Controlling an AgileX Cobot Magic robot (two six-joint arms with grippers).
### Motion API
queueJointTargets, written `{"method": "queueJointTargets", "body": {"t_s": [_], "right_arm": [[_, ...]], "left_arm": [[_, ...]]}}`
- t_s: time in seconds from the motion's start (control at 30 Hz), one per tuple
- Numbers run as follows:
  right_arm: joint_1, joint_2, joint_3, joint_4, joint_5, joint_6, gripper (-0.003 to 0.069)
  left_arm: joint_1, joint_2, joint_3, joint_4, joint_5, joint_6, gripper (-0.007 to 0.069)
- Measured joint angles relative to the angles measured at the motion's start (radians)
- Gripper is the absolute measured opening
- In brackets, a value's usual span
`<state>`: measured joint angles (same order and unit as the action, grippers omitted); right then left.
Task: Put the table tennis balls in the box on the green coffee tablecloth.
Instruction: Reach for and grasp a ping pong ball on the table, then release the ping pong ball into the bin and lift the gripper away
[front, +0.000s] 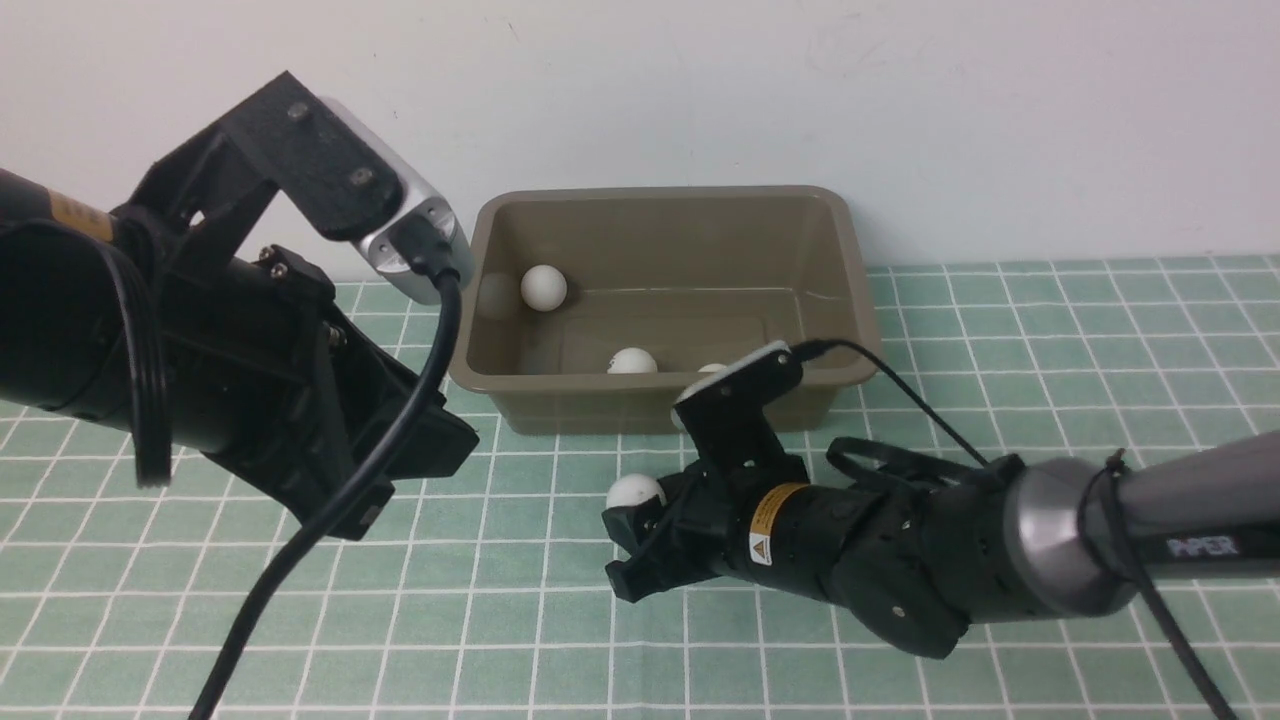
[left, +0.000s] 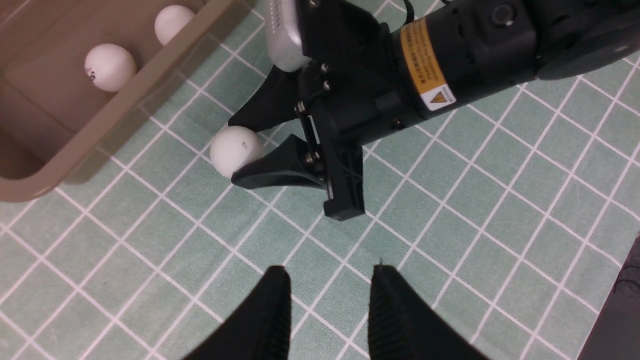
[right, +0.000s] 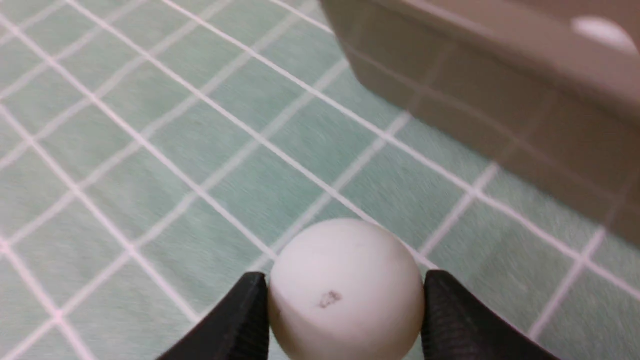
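- The left gripper (left: 330, 274) is hidden behind its own black wrist in the front view. Its wrist camera shows two black fingers slightly apart with nothing between them, above the mint-green tablecloth (front: 520, 620) with thin white grid lines. The arm slants down from the left edge.
- The rectangular olive-brown plastic box (front: 560, 405) holds three small white table tennis balls. The rightmost ball (front: 712, 368) is half-covered by the right arm's camera mount (front: 745, 385).
- The fourth ball (front: 636, 490), white with a small dark mark, sits just in front of the box.
- The right gripper (right: 345, 287) pinches it, both pads touching. The arm lies low, reaching leftward.
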<state>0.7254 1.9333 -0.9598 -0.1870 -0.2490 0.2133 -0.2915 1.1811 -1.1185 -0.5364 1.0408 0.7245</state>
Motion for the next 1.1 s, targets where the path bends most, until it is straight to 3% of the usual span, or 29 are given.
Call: {"method": "queueJointTargets", "body": {"t_s": [0.37,0.77,1.1], "right_arm": [[0.036,-0.195,0.000,-0.056,0.012,0.000,0.0357],[-0.290,-0.208,-0.093,-0.048,-0.011,0.011,0.0357],[-0.319,-0.161,-0.131,-0.095,-0.033,0.026,0.0357]], "left_arm": [[0.000,0.000,0.000,0.000,-0.001,0.000,0.0206],[0.000,0.000,0.000,0.000,-0.001,0.000,0.0206],[0.000,0.000,0.000,-0.001,-0.001,0.000,0.0206]]}}
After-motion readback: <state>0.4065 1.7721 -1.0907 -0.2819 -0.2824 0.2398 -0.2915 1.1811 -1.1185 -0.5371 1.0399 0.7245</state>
